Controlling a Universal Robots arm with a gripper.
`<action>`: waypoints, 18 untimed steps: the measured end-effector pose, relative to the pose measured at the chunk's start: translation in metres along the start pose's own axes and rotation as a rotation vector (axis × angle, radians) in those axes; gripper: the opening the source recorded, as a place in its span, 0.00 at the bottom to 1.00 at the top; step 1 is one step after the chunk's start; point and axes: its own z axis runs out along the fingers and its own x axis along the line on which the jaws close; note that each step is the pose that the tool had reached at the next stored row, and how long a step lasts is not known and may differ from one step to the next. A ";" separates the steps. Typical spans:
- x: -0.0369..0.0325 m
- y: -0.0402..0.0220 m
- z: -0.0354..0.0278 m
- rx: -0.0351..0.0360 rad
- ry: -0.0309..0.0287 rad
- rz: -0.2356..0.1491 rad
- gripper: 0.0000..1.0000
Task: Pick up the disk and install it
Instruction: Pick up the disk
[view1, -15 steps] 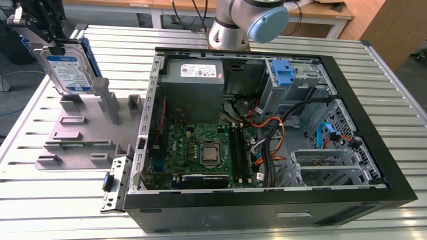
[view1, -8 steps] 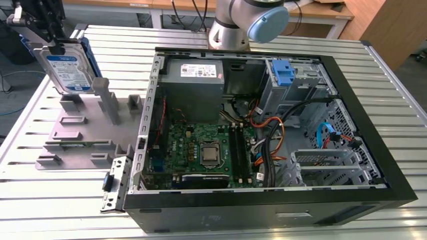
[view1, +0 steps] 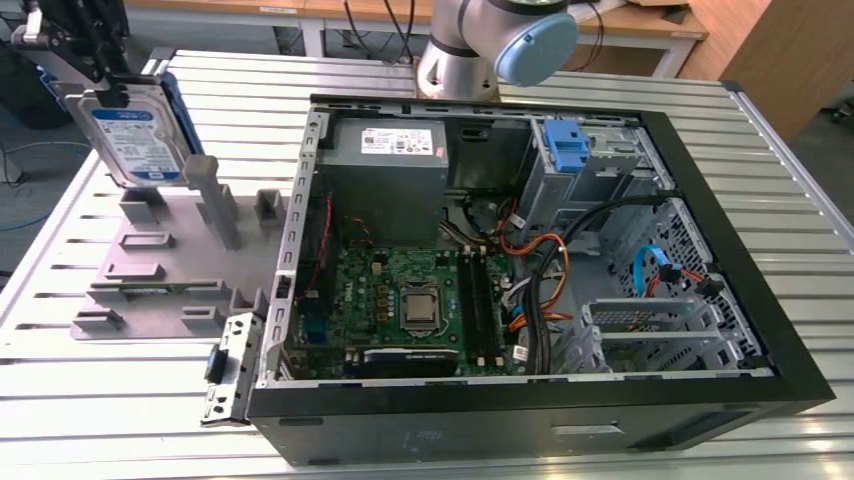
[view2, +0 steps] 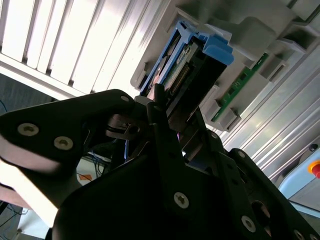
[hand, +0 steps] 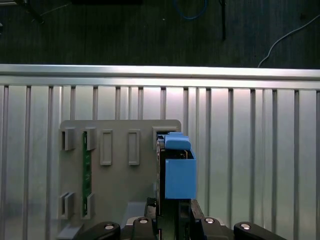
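Exterior view: the gripper is clamped on the disk, which hangs at its 5 o'clock, long axis near upright, broad face toward camera.

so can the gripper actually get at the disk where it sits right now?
Likely yes. The gripper straddles the disk's top edge, seemingly clamped on it. The disk stands upright over the grey fixture, nothing crowding it from above; the open computer case lies off to the exterior view's right.
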 end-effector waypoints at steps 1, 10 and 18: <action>0.0000 0.0000 -0.0014 0.0001 -0.0001 0.000 0.35; -0.0003 0.0001 -0.0186 0.0002 -0.0002 0.000 0.35; -0.0006 0.0001 -0.0407 0.0002 -0.0001 0.000 0.35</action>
